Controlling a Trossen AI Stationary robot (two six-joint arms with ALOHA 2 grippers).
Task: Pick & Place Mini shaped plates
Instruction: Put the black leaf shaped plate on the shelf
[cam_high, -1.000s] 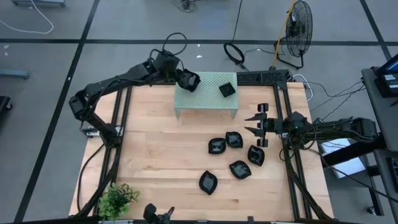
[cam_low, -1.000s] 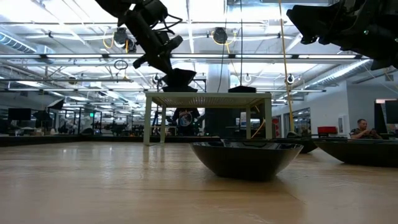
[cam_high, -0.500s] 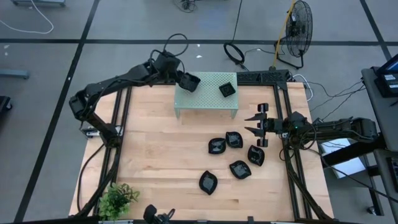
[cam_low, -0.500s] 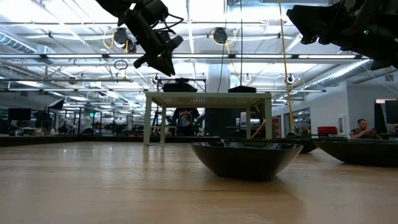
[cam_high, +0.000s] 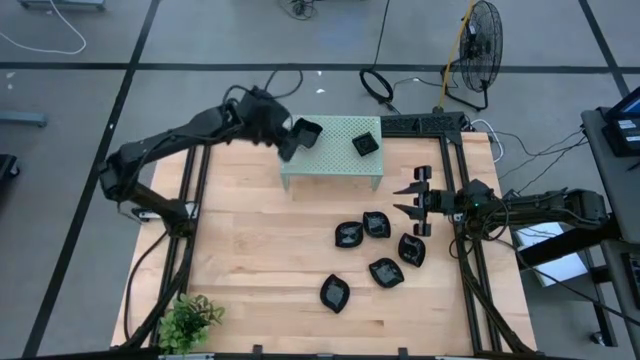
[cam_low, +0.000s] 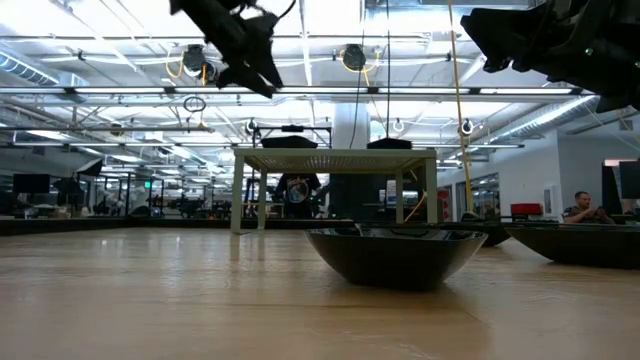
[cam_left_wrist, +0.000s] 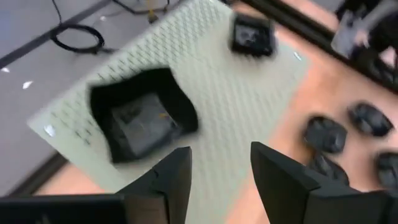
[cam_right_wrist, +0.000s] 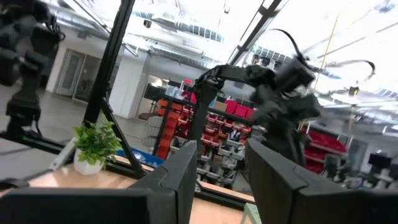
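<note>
High view: we see the left gripper with its fingers apart and empty at the stand's left edge, just beside a square plate resting on the stand's left corner. A second plate sits toward the stand's right side. The right gripper, parted and empty, waits right of the stand.

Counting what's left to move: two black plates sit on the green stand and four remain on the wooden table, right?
Not quite. Two plates do sit on the green stand: a square one and a smaller one. But the high view shows five plates on the wooden table, not four.
</note>
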